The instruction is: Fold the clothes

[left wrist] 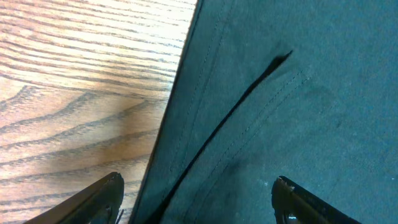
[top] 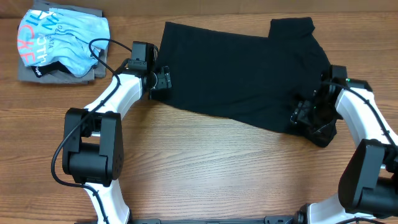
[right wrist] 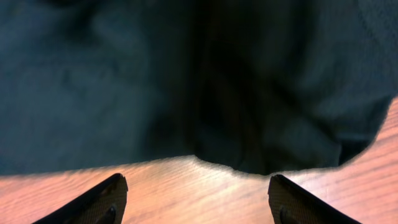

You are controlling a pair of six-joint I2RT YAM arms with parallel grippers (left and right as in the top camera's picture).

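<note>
The clothes, a plain black T-shirt, lie spread flat across the middle and right of the wooden table. My left gripper sits at the shirt's left edge and is open. In the left wrist view its fingers straddle the hemmed edge of the shirt, one over wood and one over cloth, and grip nothing. My right gripper is at the shirt's lower right part, also open. In the right wrist view the gripper hangs over bare wood, with the shirt's rumpled edge just ahead of it.
At the back left a light blue shirt with coral and white lettering lies on a grey folded garment. A black cable loops from the left arm beside that pile. The right arm's base stands at the front right.
</note>
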